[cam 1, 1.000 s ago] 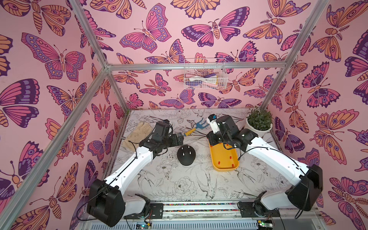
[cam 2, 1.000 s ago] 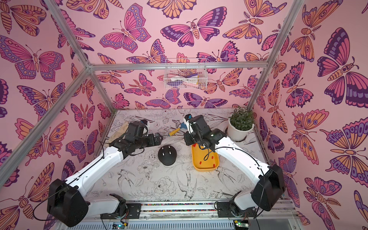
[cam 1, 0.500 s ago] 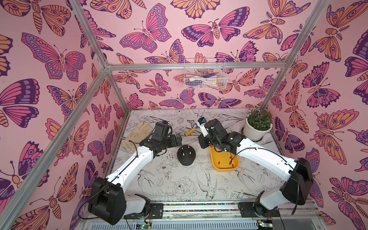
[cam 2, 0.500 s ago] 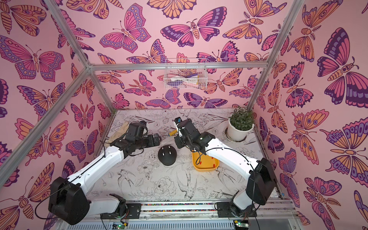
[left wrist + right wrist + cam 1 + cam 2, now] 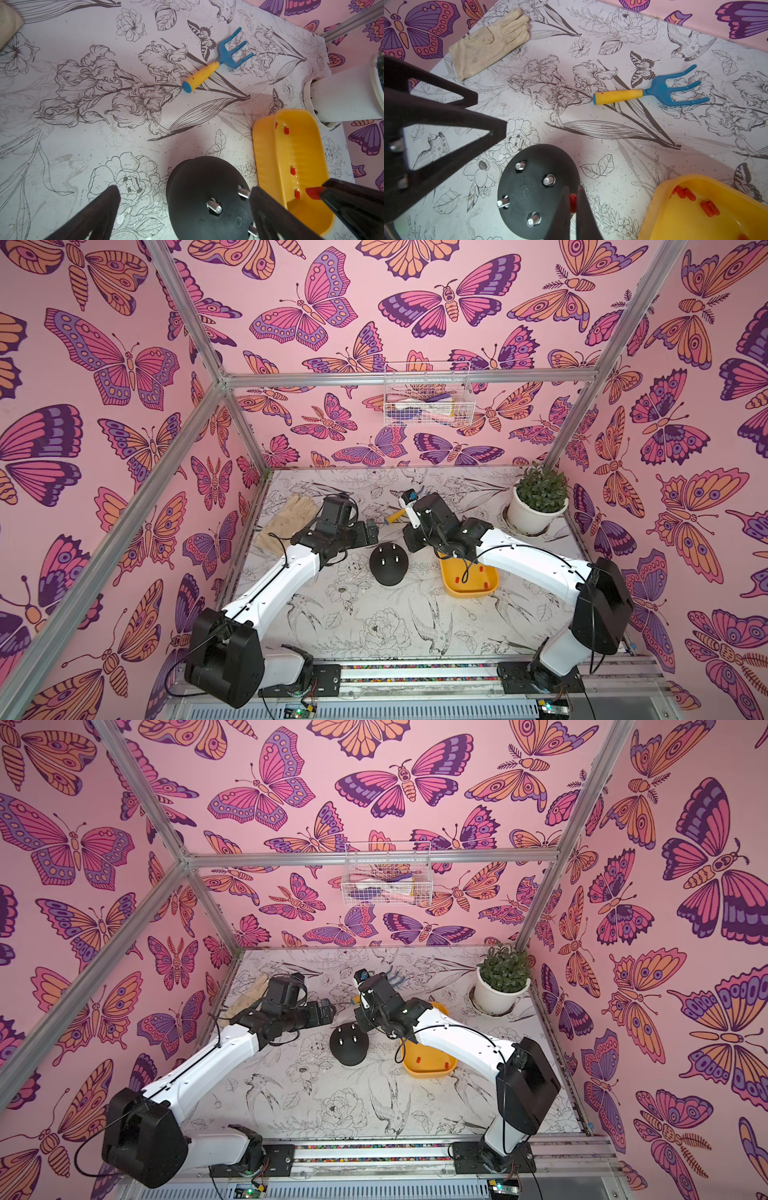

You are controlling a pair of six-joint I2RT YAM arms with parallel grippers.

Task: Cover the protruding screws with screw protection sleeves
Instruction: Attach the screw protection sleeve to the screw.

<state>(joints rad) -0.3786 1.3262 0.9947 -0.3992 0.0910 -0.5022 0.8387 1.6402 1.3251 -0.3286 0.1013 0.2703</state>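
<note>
right gripper (image 5: pixel 573 190): jaws nearly together, pinching one red sleeve (image 5: pixel 572 202) at lower centre of the right wrist view. The sleeve end pokes past the tips, likely so it can be pushed down onto a stud.
sleeve vs screws: in that frame the held sleeve overlaps the right edge of the black dome (image 5: pixel 525 191), near the closest screw (image 5: pixel 549 179) but not over it yet. Its height above the dome cannot be told.
protruding screws: four bare silvery studs show on the dome top, lower centre-left of the frame. None is capped.
left gripper (image 5: pixel 371 529): jaws wide, holding nothing. In the left wrist view the dome lies between its fingers (image 5: pixel 99 207) — probably placed to brace it. Contact cannot be told.
spare sleeves (image 5: pixel 709 207): loose in the yellow tray (image 5: pixel 675 180), lower right, just beside the dome — a short reach for the next pick.
step: judged as carrying the sleeve to a screw. Alignment comes next, and a small miss would likely tip the sleeve.
</note>
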